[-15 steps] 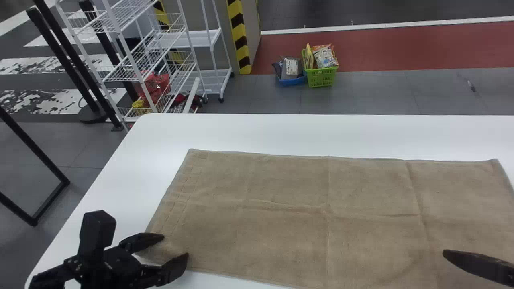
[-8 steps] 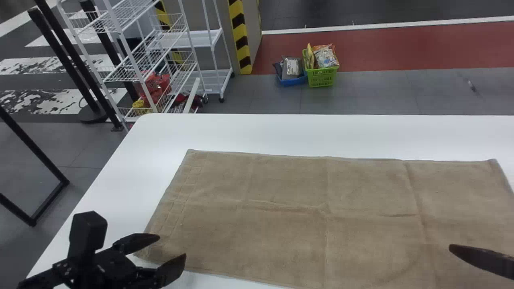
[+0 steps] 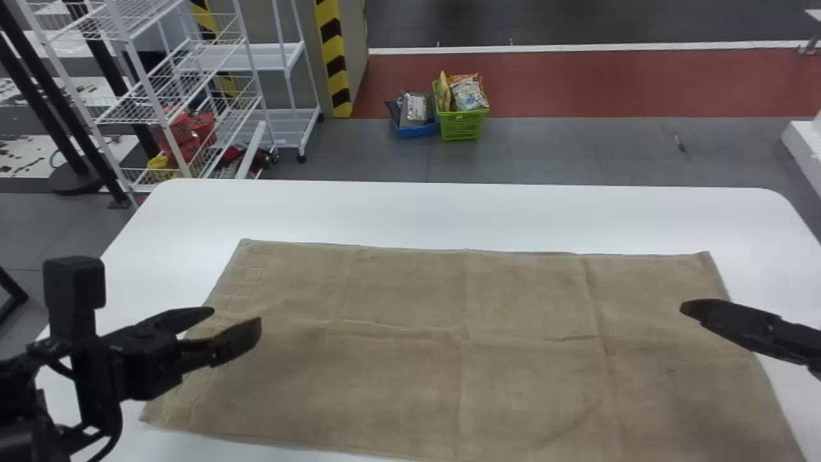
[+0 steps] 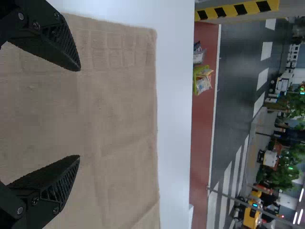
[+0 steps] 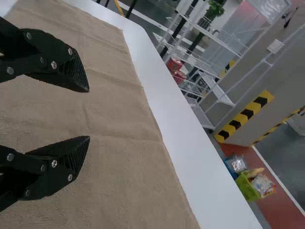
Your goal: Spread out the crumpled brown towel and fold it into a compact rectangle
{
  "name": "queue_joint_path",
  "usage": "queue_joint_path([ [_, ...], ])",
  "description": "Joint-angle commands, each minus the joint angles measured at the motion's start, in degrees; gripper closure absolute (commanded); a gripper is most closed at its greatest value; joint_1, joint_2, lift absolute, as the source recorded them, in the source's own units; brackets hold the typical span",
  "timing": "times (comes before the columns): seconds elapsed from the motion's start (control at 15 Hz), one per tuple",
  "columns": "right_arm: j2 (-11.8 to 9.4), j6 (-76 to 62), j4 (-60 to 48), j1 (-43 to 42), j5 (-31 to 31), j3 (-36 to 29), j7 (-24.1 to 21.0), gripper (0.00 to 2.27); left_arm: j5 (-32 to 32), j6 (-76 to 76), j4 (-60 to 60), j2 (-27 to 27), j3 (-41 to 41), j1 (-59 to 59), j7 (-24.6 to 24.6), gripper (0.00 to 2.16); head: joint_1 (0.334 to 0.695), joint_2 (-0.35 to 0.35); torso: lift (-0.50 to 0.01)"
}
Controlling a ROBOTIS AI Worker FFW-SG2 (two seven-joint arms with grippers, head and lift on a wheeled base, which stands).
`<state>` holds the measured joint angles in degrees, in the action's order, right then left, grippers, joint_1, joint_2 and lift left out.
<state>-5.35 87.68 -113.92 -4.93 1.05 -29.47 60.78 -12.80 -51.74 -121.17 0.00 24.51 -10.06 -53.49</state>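
"Towel (image 3: 397, 385), brown, woven, spread into a broad rectangle: state its location and long axis."

"It lies flat on the smooth white surface (image 3: 474, 215), in front of the robot. Its long axis runs left to right; shallow creases cross it."

"State the condition of each hand."

"The black, two-fingered left hand (image 4: 79, 113) is set wide, with nothing between its fingers. The black, two-fingered right hand (image 5: 89, 114) is about half open and empty."

"Which hand serves which end?"

"The left hand is over the left end, nearer the far-left corner (image 3: 247, 246). The right hand is over the right end, nearer the far-right corner (image 3: 704, 258). The far long edge (image 3: 468, 252) lies ahead of both, on the side away from the robot, roughly parallel to a line joining the hands."

"What does the next move require?"

"Judgement: spreading appears complete and folding remains. If the first fold brings the far edge inward, advance both hands to their corners, lower them, close on the fabric, then draw toward the robot at equal rate. Caution: unequal reach may skew the fold, and a shallow pinch may slip off the hem."
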Motion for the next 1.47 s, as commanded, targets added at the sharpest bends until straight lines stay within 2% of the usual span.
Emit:
queue_joint_path([
  [0.0, -1.86, 2.4, 5.82, -6.06, 2.55, 0.37, -0.39, 0.21, -1.09, -1.66, 5.77, -0.15, -1.22, 7.78, 0.14, 0.19, 0.695, 0.039, -0.127],
  [0.2, -3.7, 2.4, 11.44, -11.07, 4.57, 0.64, -1.98, 0.17, -1.35, -1.31, 16.32, 1.93, -1.4, 18.06, 0.93, 0.2, 0.695, 0.0, -0.127],
  [0.33, -5.02, 2.4, 15.75, -13.53, 5.36, 1.08, -3.65, 0.17, -1.88, 2.91, 24.67, 5.36, -3.86, 23.69, 2.6, 0.2, 0.695, -0.009, -0.127],
  [0.47, -5.02, 2.28, 17.42, -14.58, 6.51, 1.17, -5.14, 0.17, -2.14, 7.48, 32.32, 8.26, -6.14, 27.73, 3.04, 0.19, 0.695, -0.013, -0.127],
  [0.73, -5.02, 1.58, 18.3, -15.02, 6.59, 0.81, -6.28, 0.17, -9.26, 22.42, 46.29, 9.84, -7.73, 33.79, 1.63, 0.2, 0.695, -0.015, -0.127],
  [0.87, -5.02, 1.75, 18.3, -14.85, 6.33, 0.2, -6.28, 0.17, -9.7, 23.13, 49.98, 13.0, -10.71, 34.76, 0.14, 0.2, 0.695, -0.013, -0.127],
  [1.13, -5.2, 1.75, 18.21, -14.06, 5.54, -0.5, -6.2, 0.17, -13.74, 23.83, 51.3, 14.76, -10.89, 34.76, -6.28, 0.2, 0.695, -0.009, -0.127],
  [1.4, -5.2, 1.75, 18.21, -13.79, 5.45, -0.59, -6.2, 0.17, -16.03, 26.99, 54.73, 15.73, -12.21, 36.52, -6.89, 0.2, 0.695, -0.001, -0.127],
])
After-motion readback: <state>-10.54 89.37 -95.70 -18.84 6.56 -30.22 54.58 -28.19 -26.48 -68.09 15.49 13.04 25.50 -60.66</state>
